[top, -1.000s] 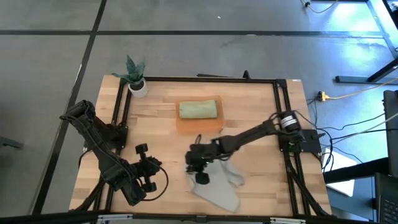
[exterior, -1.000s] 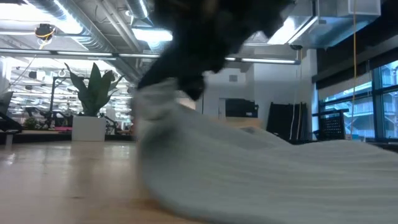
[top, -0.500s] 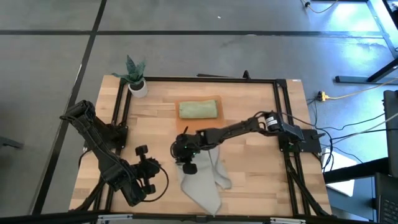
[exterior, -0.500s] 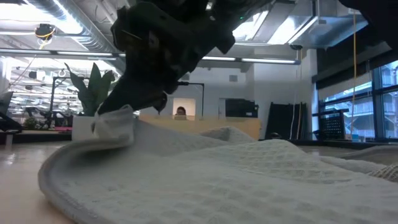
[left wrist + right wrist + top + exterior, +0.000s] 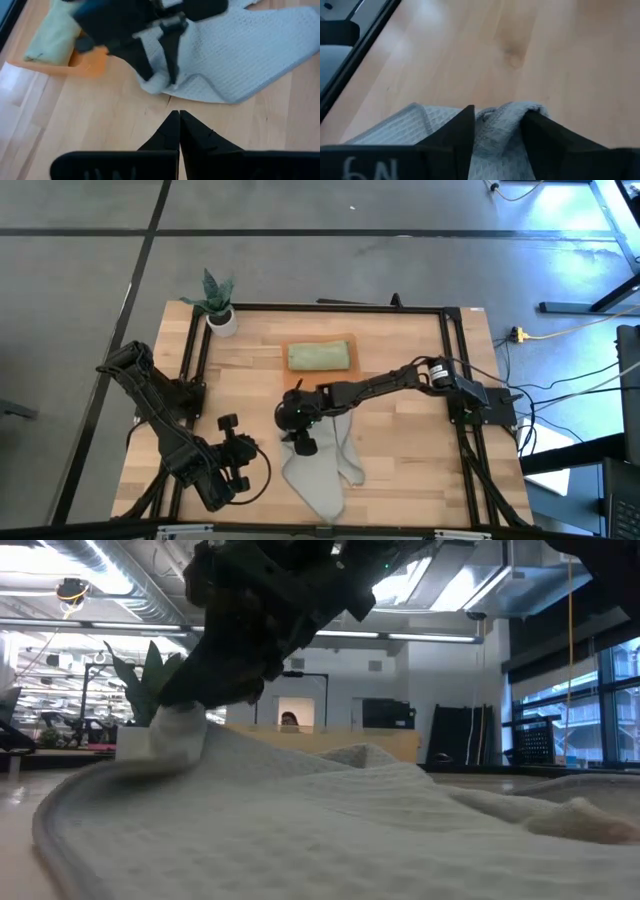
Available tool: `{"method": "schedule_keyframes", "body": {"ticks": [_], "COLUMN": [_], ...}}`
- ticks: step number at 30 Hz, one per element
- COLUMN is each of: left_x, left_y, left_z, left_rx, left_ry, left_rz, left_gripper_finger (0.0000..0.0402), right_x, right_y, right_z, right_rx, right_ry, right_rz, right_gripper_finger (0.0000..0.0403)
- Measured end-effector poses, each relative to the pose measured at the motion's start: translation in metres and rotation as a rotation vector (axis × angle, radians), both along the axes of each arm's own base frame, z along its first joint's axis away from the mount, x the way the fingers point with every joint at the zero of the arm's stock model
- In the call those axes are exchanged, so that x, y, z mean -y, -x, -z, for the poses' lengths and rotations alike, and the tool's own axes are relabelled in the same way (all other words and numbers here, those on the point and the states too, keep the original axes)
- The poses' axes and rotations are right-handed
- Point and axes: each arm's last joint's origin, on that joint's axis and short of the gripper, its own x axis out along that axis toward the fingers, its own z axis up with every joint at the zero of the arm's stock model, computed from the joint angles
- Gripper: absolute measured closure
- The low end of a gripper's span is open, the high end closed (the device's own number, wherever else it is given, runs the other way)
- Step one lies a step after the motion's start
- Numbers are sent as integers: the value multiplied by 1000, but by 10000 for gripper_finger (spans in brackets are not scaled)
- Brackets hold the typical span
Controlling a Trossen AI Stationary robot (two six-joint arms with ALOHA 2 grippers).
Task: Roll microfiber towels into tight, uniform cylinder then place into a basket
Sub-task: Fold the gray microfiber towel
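Observation:
A grey waffle-weave towel [image 5: 320, 475] lies on the near middle of the table, and it also fills the low view [image 5: 350, 830]. My right gripper [image 5: 297, 436] reaches in from the right and is opening on the towel's left far end. My left gripper [image 5: 176, 125] is shut and empty, and waits near the table's left near corner [image 5: 248, 452]. The orange basket [image 5: 300, 383] sits at the far middle with a rolled green towel [image 5: 319, 357] lying in it. My right gripper has its two fingers parted around a bunched fold of the towel's left far edge [image 5: 499, 119]. The fingers slant down from above and from the right. That end [image 5: 178, 730] is raised a little, and the rest of the towel lies slack on the table.
A small white pot with a green plant [image 5: 221, 315] stands at the far left corner. A black frame rail [image 5: 195, 360] runs around the table top. Bare wood shows between my left gripper and the towel [image 5: 125, 120].
My right gripper has gone toward the table's left edge and a little toward the far edge, and is now opening on the towel. It has dragged the towel's held end along. The towel has slid left along the table, trailing toward the near edge.

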Motion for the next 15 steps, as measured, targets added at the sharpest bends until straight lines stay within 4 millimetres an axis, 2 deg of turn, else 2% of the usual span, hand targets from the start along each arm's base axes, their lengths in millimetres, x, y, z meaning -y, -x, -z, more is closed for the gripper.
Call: {"method": "schedule_keyframes", "body": {"ticks": [8, 15], "left_x": [2, 5], "left_y": [2, 1], "left_z": [0, -1], "left_rx": [1, 21], "left_ry": [1, 28], "left_rz": [12, 12], "left_gripper_finger": [401, 401], "right_x": [8, 8], "right_y": [8, 10], "right_z": [-34, -32], "right_rx": [58, 36], "right_ry": [40, 42], "right_rz": [-17, -17], "right_gripper_finger": [248, 248]}}
